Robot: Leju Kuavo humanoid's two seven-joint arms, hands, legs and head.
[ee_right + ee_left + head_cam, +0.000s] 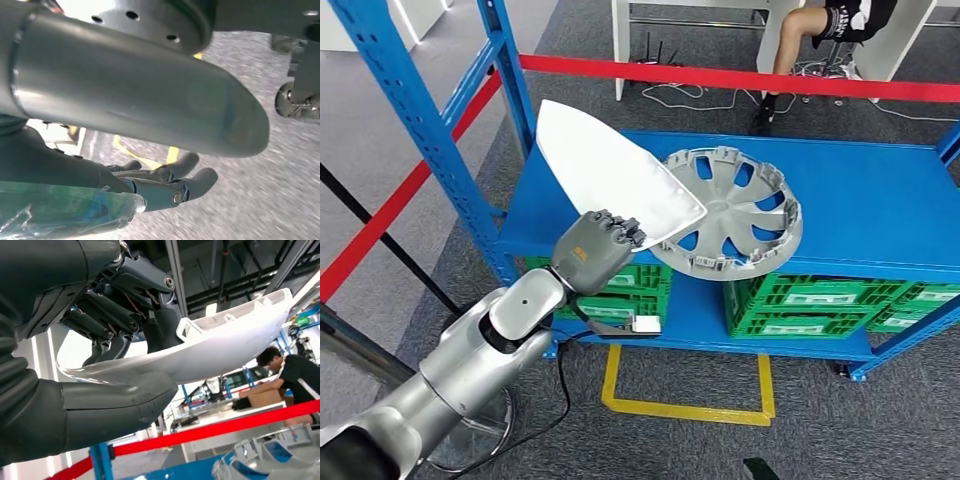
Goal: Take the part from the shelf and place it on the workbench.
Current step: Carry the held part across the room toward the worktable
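A white, pointed plastic panel part (614,175) is lifted above the left end of the blue shelf (863,200). My left hand (595,250) grips its near edge. In the left wrist view the thumb (113,405) lies under the part (226,345) and the dark fingers (113,315) press on its other face. A grey hubcap (743,215) lies on the shelf just right of the held part, overhanging the front edge. My right hand (166,182) hangs over the grey floor, fingers stretched out, holding nothing.
Green crates (803,300) stand on the lower shelf, with a small white box (647,323) on my left wrist's bracket in front of it. A blue upright (418,120) rises at left. Red tape (743,78) runs behind the shelf. A person (833,25) sits beyond it. Yellow lines (690,410) mark the floor.
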